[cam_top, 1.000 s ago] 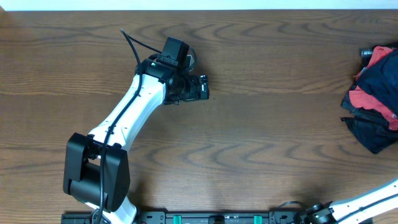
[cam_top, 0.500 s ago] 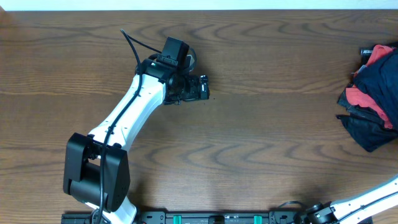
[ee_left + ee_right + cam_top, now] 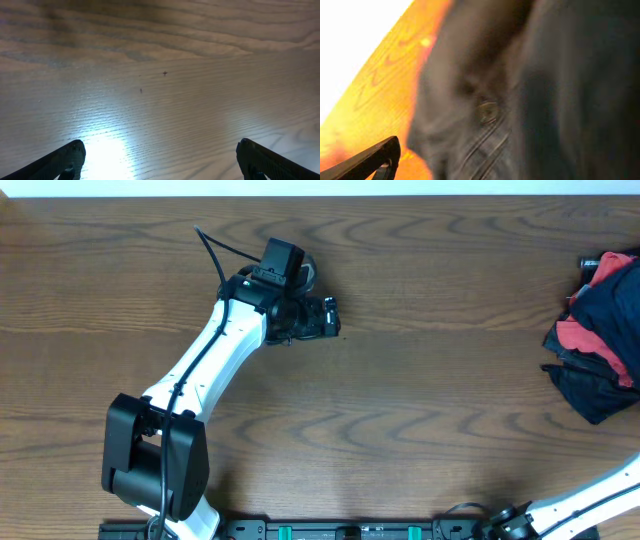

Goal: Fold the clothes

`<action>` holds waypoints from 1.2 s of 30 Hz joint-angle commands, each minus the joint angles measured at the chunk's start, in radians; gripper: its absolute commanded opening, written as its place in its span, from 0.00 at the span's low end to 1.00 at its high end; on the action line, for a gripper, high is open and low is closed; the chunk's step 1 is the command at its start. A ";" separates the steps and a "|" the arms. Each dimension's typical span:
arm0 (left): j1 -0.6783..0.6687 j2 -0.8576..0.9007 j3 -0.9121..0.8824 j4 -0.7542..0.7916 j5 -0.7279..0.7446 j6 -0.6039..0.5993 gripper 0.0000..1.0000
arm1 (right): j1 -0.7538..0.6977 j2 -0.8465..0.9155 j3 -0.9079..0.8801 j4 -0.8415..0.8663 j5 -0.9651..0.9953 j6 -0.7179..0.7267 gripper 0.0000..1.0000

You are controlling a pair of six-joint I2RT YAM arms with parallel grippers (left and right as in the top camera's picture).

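The clothes point(image 3: 600, 340) lie in a crumpled heap at the table's far right edge, dark navy fabric mixed with red cloth. In the right wrist view the dark cloth point(image 3: 545, 90) fills most of the blurred picture, with a small button and stitched lines showing. My right gripper point(image 3: 480, 162) hangs just over that cloth. One finger point(image 3: 372, 161) shows far out at the lower left, so the jaws stand open; the other finger is hidden. My left gripper point(image 3: 327, 317) is open over bare wood at the table's upper middle, far from the heap, its fingertips point(image 3: 65, 159) wide apart.
The left arm point(image 3: 215, 365) slants from its base point(image 3: 155, 465) at the front left toward the table's middle. A stretch of the right arm point(image 3: 590, 500) shows at the front right corner. The table's far edge point(image 3: 320, 196) runs along the top.
The heap's left edge has shifted slightly and its outline changed. The right arm at the front right corner has moved a little. The left gripper has crept slightly right.
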 commanded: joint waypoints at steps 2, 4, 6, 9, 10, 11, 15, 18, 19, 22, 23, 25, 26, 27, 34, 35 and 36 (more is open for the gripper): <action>-0.002 0.013 -0.003 0.003 0.024 0.020 0.98 | 0.095 -0.192 0.010 0.018 0.176 0.033 0.99; -0.002 0.018 -0.003 0.000 0.025 0.020 0.98 | 0.127 -0.239 0.010 0.018 0.218 0.050 0.99; -0.002 0.022 -0.003 -0.001 0.035 0.021 0.98 | 0.155 -0.273 0.010 0.021 0.264 0.067 0.99; -0.002 0.027 -0.003 -0.006 0.035 0.021 0.98 | 0.188 -0.304 0.010 0.020 0.343 0.095 0.99; -0.002 0.029 -0.004 -0.006 0.035 0.021 0.98 | 0.192 -0.307 0.010 0.016 0.351 0.095 0.99; -0.002 0.031 -0.005 -0.006 0.035 0.021 0.98 | 0.193 -0.310 0.010 0.009 0.350 0.095 0.99; -0.002 0.033 -0.016 -0.006 0.035 0.021 0.98 | 0.193 -0.310 0.010 -0.013 0.349 0.095 0.99; -0.002 0.033 -0.023 -0.006 0.035 0.021 0.98 | 0.195 -0.310 0.010 -0.008 0.338 0.095 0.99; -0.002 0.033 -0.024 -0.006 0.035 0.021 0.98 | 0.196 -0.309 0.010 -0.008 0.338 0.095 0.99; -0.002 0.033 -0.025 -0.005 0.035 0.021 0.98 | 0.207 -0.299 0.010 -0.007 0.322 0.085 0.99; -0.002 0.033 -0.025 -0.005 0.035 0.021 0.98 | 0.215 -0.293 0.010 -0.011 0.309 0.080 0.99; -0.002 0.035 -0.025 -0.005 0.035 0.021 0.98 | 0.236 -0.273 0.009 -0.023 0.308 0.080 0.99; -0.002 0.036 -0.025 -0.005 0.035 0.021 0.98 | 0.245 -0.266 0.009 -0.028 0.308 0.080 0.99; -0.002 0.037 -0.025 -0.006 0.035 0.021 0.98 | 0.258 -0.256 0.009 -0.038 0.309 0.080 0.99; -0.006 0.069 -0.025 -0.005 0.042 0.043 0.98 | 0.345 -0.185 0.007 -0.108 0.324 0.141 0.01; -0.006 0.080 -0.025 -0.006 0.042 0.043 0.97 | 0.357 -0.171 0.007 -0.118 0.323 0.141 0.01; -0.007 0.091 -0.025 -0.008 0.043 0.043 0.88 | 0.367 -0.163 0.007 -0.129 0.324 0.140 0.01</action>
